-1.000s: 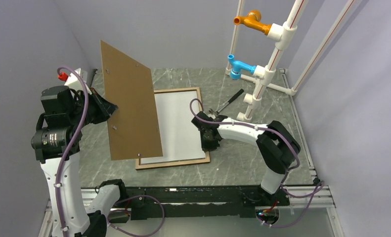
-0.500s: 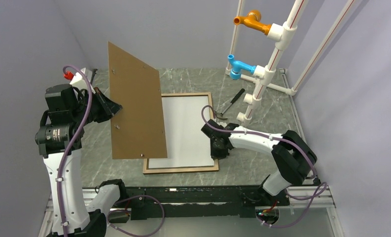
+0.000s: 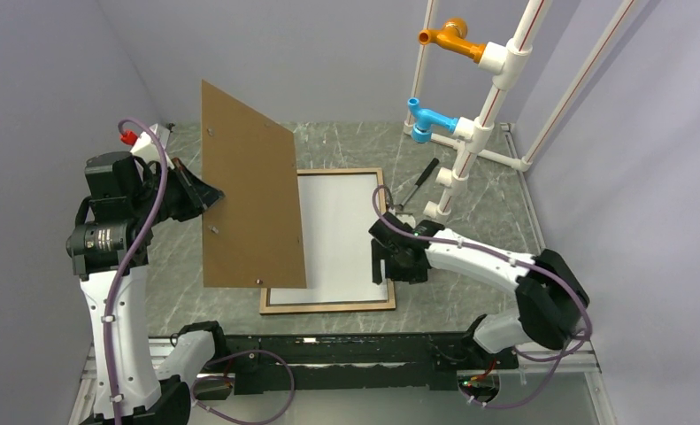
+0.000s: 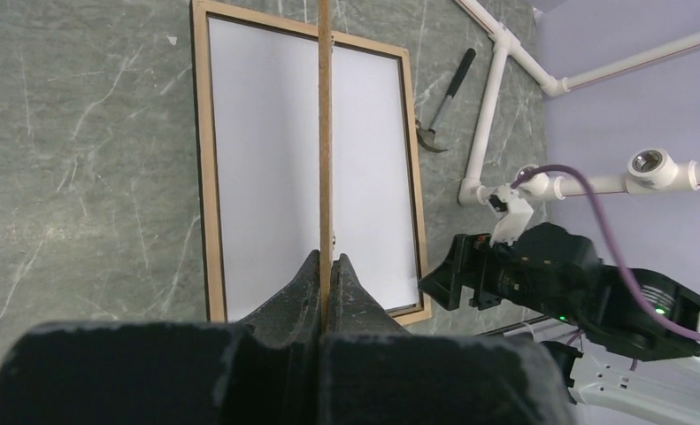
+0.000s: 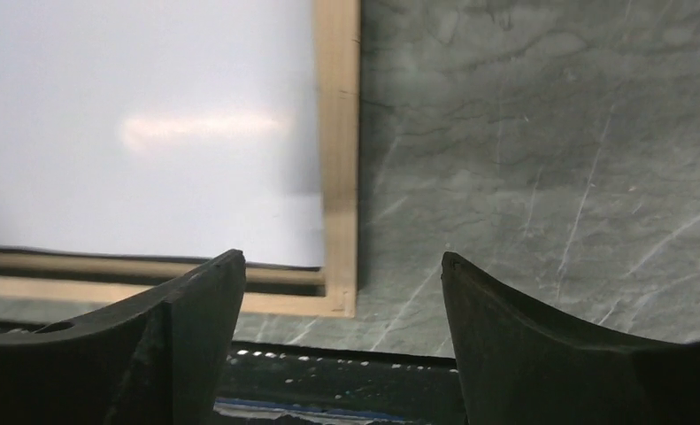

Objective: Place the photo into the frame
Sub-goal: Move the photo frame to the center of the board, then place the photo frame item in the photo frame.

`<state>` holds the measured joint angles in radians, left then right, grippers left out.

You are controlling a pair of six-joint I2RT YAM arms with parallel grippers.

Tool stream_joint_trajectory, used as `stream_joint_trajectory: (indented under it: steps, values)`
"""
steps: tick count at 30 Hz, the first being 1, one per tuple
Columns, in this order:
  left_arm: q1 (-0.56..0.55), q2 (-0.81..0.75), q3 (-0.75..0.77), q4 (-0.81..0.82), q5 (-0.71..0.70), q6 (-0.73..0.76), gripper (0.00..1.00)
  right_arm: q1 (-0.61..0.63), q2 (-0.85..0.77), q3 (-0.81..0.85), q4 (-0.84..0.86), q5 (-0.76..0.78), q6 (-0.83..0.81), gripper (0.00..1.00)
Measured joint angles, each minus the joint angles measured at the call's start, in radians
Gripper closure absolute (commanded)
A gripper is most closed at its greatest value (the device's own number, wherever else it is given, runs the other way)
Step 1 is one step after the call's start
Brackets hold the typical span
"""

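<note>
- Top external view: at the bench's (image 3: 355, 142) left side the left fingers (image 3: 200, 189) are clamped shut on the left edge of a brown backing board (image 3: 250, 195), with the arm raised well above the surface.
- The board hangs tilted in the air, clear of the bench, and overlaps the left part of the frame below it. The left wrist view sees it edge-on, as a thin brown line between the two closed fingers.
- The frame (image 3: 328, 306) lies flat mid-bench, brown wooden back upward, with its near rail close to the bench's near edge.
- The photo (image 3: 342, 235) lies inside the frame's rails with its plain white back up.
- The right fingers (image 5: 196, 305) are spread wide with nothing between them, low at the frame's near right corner. The right wrist view shows that corner and bare bench in the gap.
- A hammer (image 3: 414, 183) lies just beyond the frame's far right corner.
- A white pipe rack (image 3: 483, 115) stands at the bench's far right corner.
</note>
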<state>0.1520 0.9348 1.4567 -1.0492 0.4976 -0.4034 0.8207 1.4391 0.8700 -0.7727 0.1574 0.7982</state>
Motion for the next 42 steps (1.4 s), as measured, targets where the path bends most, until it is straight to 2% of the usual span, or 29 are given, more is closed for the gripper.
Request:
stream_joint_trajectory:
  steps: [4, 11, 20, 31, 42]
  values:
    - [0.000, -0.001, -0.010, 0.017, 0.012, -0.006, 1.00, 0.001, -0.111, 0.034, 0.006, -0.005, -0.021, 0.01]
    - [0.000, -0.003, -0.084, 0.074, 0.055, -0.045, 1.00, 0.001, -0.288, 0.005, 0.099, -0.082, -0.041, 0.01]
    - [0.000, -0.020, -0.259, 0.207, 0.163, -0.150, 1.00, -0.004, -0.326, -0.029, 0.145, -0.196, -0.034, 0.01]
    - [-0.006, -0.056, -0.513, 0.423, 0.257, -0.301, 1.00, -0.072, -0.422, -0.037, 0.177, -0.303, -0.014, 0.01]
    - [-0.114, -0.024, -0.722, 0.697, 0.276, -0.414, 1.00, -0.142, -0.473, -0.075, 0.206, -0.399, 0.008, 0.01]
